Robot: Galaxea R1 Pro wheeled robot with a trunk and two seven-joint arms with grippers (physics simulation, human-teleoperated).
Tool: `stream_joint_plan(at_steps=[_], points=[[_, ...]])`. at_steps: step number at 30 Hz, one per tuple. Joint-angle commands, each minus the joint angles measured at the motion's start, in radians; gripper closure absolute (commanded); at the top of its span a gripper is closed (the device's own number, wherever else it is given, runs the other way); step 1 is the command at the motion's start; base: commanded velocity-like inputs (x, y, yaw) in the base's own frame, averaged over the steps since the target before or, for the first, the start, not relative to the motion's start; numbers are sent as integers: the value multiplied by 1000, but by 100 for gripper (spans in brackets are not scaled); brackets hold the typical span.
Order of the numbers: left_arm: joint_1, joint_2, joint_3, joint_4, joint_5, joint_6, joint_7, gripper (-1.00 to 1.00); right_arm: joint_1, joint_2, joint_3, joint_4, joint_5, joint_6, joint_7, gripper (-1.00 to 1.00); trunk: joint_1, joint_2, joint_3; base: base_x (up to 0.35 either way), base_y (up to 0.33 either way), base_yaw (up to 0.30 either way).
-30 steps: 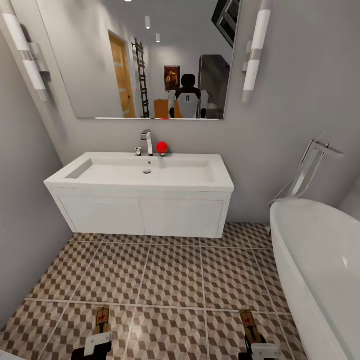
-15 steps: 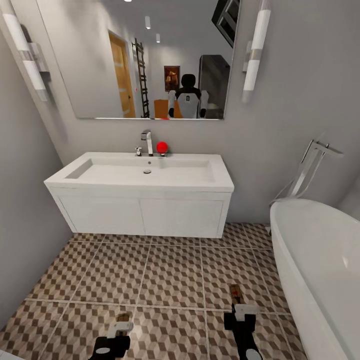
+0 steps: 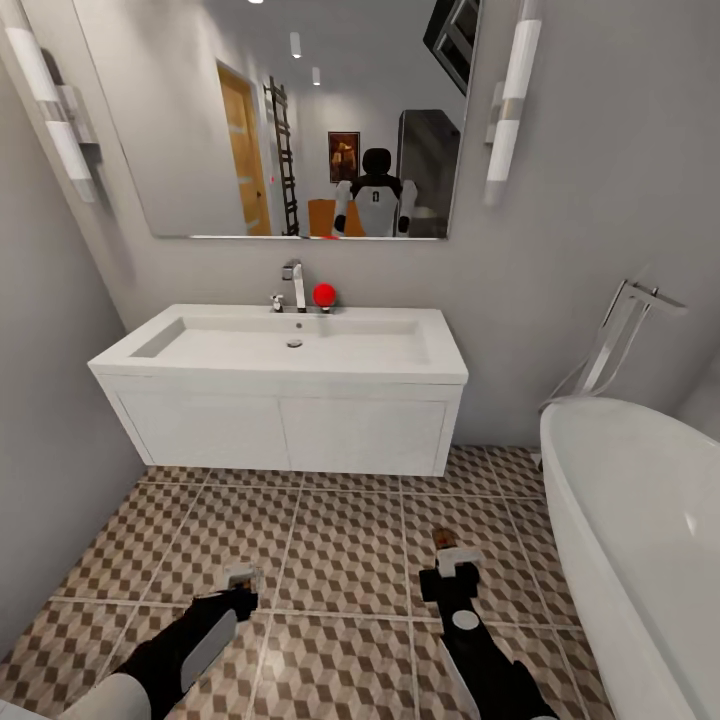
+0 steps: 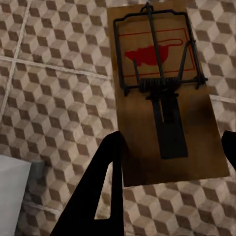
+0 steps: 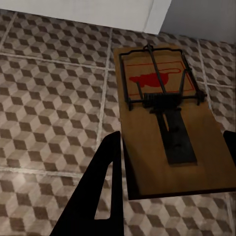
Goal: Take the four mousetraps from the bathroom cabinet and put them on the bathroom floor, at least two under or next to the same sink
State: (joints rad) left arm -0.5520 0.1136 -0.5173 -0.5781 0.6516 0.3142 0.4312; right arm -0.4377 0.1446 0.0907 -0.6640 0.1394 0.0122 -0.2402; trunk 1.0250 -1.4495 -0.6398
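Observation:
Each gripper holds one mousetrap above the bathroom floor (image 3: 340,550) in front of the sink (image 3: 290,345). My left gripper (image 3: 240,585) is shut on a brown wooden mousetrap (image 4: 162,93) with a wire bar and a red mouse print, held flat over the cube tiles (image 4: 54,98). My right gripper (image 3: 452,565) is shut on a second mousetrap (image 5: 167,128), whose tip (image 3: 443,540) pokes out ahead of the fingers. The white vanity's lower edge (image 5: 88,12) lies just beyond it. The mirror (image 3: 300,110) reflects an orange-brown wooden piece behind the robot, perhaps the cabinet.
A white vanity (image 3: 290,430) carries the basin, with a chrome tap (image 3: 296,285) and a red ball (image 3: 324,294) behind it. A white oval bathtub (image 3: 640,520) with a floor-standing tap (image 3: 625,330) fills the right side. A grey wall (image 3: 50,450) closes the left.
Both arms have reached forward toward the vanity, carrying their mousetraps further out over the tiles. The camera has not moved.

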Motion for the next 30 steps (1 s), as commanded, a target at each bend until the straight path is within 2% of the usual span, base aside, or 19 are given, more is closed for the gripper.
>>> stream_joint_plan(at_steps=[1, 5, 8, 9, 12, 14, 17, 20, 22, 25, 30], points=[[-13, 2, 10, -15, 3, 16, 10, 100, -2, 3, 2, 0, 14, 6, -7, 100, 0, -1, -1, 0, 0, 0], [-55, 1, 35, -16, -33, 34, 12, 100, -8, 28, 3, 1, 25, 22, -12, 100, 0, -1, -1, 0, 0, 0], [-84, 0, 40, 11, -51, 37, 12, 100, -55, 30, 3, 11, 26, 62, -17, 100, 0, -1, -1, 0, 0, 0], [-94, 0, 40, 20, -54, 38, 12, 100, -86, 30, 2, 19, 26, 90, -18, 100, 0, -1, -1, 0, 0, 0], [-123, -2, 42, 53, -58, 46, 11, 100, -214, 30, 2, 45, 25, 244, -21, 100, 0, -1, -1, 0, 0, 0], [-129, -5, 42, 56, -59, 48, 10, 100, -273, 30, 1, 49, 24, 311, -21, 100, 0, -1, -1, 0, 0, 0], [-133, -32, 42, 55, -59, 49, 9, 100, -332, 30, 1, 52, 23, 361, -21, 100, 0, -1, -1, 0, 0, 0], [-135, -57, 42, 54, -60, 49, 9, 100, -352, 30, 3, 47, 22, 360, -17, 100, 0, -1, -1, 0, 0, 0], [-135, -65, 42, 54, -60, 49, 9, 100, -357, 30, 4, 44, 23, 335, -16, 100, 0, -1, -1, 0, 0, 0], [-135, -70, 41, 58, -60, 47, 6, 100, -360, 30, 6, 45, 22, 288, -15, 100, 0, -1, -1, 0, 0, 0], [-135, -73, 39, 58, -60, 44, 2, 100, -361, 30, 6, 52, 22, 271, -13, 100, 0, -1, -1, 0, 0, 0]])
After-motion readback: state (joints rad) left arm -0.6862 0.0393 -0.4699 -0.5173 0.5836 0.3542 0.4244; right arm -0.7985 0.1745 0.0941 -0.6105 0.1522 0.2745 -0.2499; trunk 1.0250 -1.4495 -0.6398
